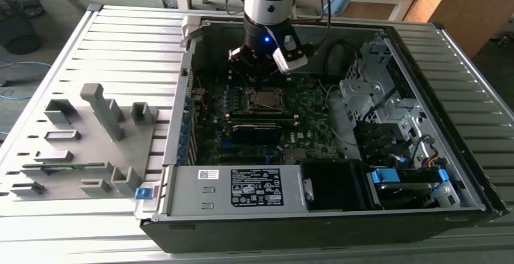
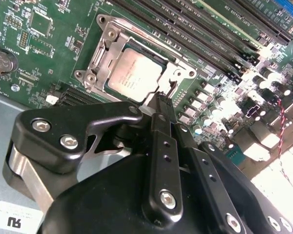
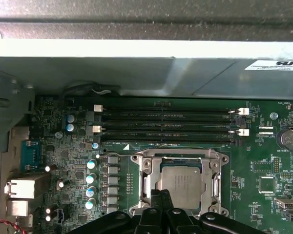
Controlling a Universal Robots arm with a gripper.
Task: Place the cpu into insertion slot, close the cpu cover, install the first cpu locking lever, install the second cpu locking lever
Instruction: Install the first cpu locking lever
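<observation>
While the arm [image 1: 269, 2] hung over the open computer case [image 1: 241, 240] on the slatted table [image 1: 120, 41], the chip [image 2: 134, 75] lay flat in its socket on the green board [image 1: 309, 113], near the middle of the case.

Chip: small square, dull silver-grey metal top, level with the board.

Cover [image 2: 106, 48]: down over the chip. It was a thin silvery frame with a square window showing the chip's top, its edges lapping the chip on all sides.

In both wrist views the black fingers [image 2: 161, 126] were pressed together, narrow, with nothing between them. Their tips sat just beside the frame's edge, on the side away from the long black memory slots [image 3: 166, 114]. Could not tell whether they touched the frame.

In the exterior view a grey tray of blocks [image 1: 80, 138] sat on the table at the exterior view's left of the case, well apart from the chip.
</observation>
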